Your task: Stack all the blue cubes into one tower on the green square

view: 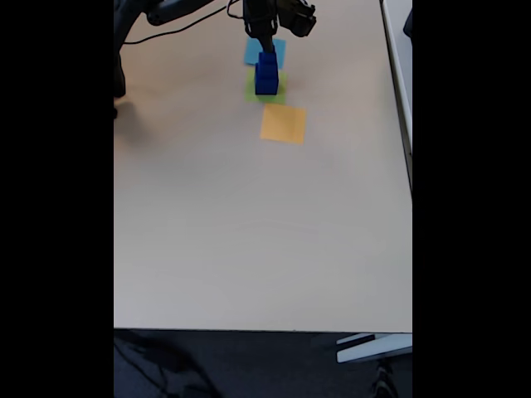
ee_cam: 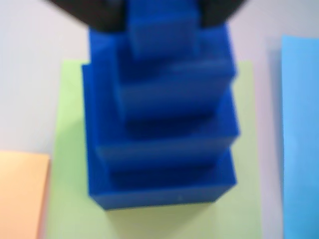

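Four dark blue cubes stand stacked as a tower (view: 266, 75) on the green square (ee_cam: 70, 149). The large cube (ee_cam: 159, 184) is at the bottom, two medium cubes sit above it, and the small cube (ee_cam: 162, 35) is on top. My gripper (ee_cam: 162, 15) comes down from above. Its dark fingers (ee_cam: 94, 15) press close against both sides of the small cube, so it looks shut on it. In the fixed view the gripper (view: 264, 50) is at the tower's top, at the far end of the table.
A light-blue paper square (ee_cam: 301, 139) lies just beyond the green one in the fixed view, and an orange square (view: 283, 123) lies just in front of it. The pale table (view: 249, 232) stretches wide toward the near edge. Cables and the arm base (view: 166, 12) sit at the far left.
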`<action>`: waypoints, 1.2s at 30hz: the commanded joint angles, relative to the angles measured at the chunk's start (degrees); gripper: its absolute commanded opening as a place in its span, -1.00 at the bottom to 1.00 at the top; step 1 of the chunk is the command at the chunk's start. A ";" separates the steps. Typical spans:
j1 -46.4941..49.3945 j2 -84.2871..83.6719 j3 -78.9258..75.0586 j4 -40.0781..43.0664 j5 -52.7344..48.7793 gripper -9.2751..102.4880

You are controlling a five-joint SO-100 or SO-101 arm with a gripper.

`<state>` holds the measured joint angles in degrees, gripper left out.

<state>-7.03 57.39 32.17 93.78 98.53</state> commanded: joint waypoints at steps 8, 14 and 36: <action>-0.18 2.11 -3.25 -1.05 -0.26 -0.83; -0.35 2.37 -3.34 -0.97 -0.26 -0.83; -0.79 2.72 -3.34 -0.62 -0.18 -0.82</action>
<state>-7.21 57.39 32.17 93.78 98.53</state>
